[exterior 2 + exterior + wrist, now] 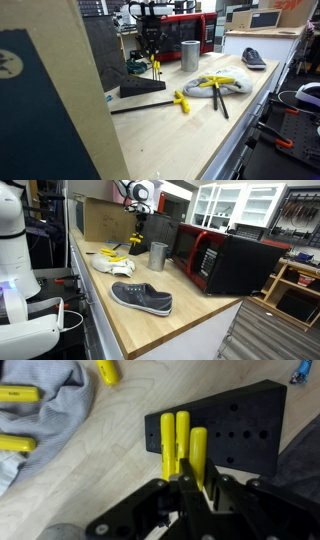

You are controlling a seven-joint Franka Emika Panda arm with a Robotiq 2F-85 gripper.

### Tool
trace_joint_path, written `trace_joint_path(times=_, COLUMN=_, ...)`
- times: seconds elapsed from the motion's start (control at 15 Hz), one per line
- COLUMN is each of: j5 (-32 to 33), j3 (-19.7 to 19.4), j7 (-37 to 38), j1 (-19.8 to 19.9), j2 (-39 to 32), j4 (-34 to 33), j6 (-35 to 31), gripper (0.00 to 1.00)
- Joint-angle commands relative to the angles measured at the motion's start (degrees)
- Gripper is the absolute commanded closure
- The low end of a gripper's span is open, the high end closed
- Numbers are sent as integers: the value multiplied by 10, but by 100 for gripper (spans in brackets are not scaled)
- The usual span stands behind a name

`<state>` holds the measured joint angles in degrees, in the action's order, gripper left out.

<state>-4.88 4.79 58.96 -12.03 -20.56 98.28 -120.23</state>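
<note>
In an exterior view, the fingers (137, 232) hang over the far end of the wooden surface (150, 325), near one metal cup (158, 256), one shoe (141, 298) and a red microwave (215, 260). In an exterior view, a black block (140, 88) sits beneath them. The wrist view shows the fingers closed on a yellow handle (198, 448) standing in the block, just beside two more.

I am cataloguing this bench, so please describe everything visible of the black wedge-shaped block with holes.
The black wedge-shaped block looks matte, maybe plastic, with rows of small round holes in its sloping top. It rests on the light wooden counter. Three yellow handles stand side by side in its holes; the gripper is shut on one.
</note>
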Motion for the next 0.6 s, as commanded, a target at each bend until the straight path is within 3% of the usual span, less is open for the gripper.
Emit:
trace_joint_path(times=0.0, j5=7, j3=-5, j7=12, j1=-7, j2=5, j4=5, j6=-5, gripper=96)
trace_joint_path(times=0.53, j5=8, j3=-5, j7=12, j1=-10, j2=-1, j4=2, j6=-6, gripper=96)
